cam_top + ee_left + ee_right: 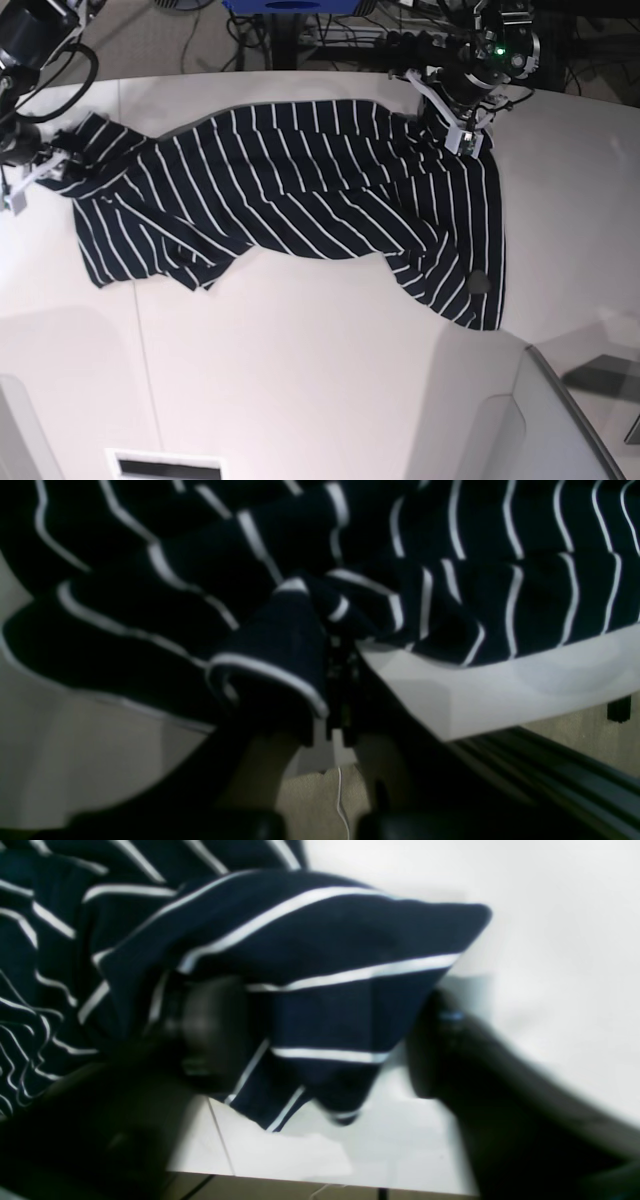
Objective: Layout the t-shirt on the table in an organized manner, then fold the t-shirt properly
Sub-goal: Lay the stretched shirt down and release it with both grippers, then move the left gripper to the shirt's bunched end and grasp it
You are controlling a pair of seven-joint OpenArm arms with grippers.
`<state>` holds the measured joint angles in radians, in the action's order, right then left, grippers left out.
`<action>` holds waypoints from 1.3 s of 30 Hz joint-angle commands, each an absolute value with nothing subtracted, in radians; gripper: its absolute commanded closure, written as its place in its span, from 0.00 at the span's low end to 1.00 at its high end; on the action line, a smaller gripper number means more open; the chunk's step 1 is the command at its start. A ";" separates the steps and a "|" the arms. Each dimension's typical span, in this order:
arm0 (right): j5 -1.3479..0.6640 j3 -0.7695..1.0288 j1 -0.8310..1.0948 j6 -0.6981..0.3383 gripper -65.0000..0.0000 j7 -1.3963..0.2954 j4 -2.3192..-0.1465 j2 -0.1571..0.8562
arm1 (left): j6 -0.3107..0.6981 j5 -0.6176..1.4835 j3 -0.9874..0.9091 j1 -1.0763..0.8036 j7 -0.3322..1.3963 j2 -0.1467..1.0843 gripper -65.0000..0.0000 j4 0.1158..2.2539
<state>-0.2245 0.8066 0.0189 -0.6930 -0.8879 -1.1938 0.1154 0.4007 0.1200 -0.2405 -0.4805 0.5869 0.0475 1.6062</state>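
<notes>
The t-shirt (290,190), dark navy with thin white stripes, lies stretched and wrinkled across the back half of the white table (320,380). My left gripper (455,128) is at the shirt's far right corner. In the left wrist view it (334,680) is shut on a bunched fold of the t-shirt (280,630) near the table edge (500,695). My right gripper (45,168) is at the shirt's far left end. In the right wrist view it (325,1040) stands open, with a fold of the t-shirt (325,940) between its fingers (210,1030) and draped over the left one.
A small dark grey rounded-triangle piece (480,283) lies on the shirt near its right hem. A thin seam line (140,330) runs down the table's left part. A grey panel (565,420) stands at the front right. Cables and equipment (330,30) lie behind the table.
</notes>
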 commanded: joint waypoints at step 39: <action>-0.295 0.621 -0.018 -0.698 1.00 -1.251 -1.607 0.228 | 0.404 0.125 -0.366 -0.372 0.710 0.137 1.00 1.821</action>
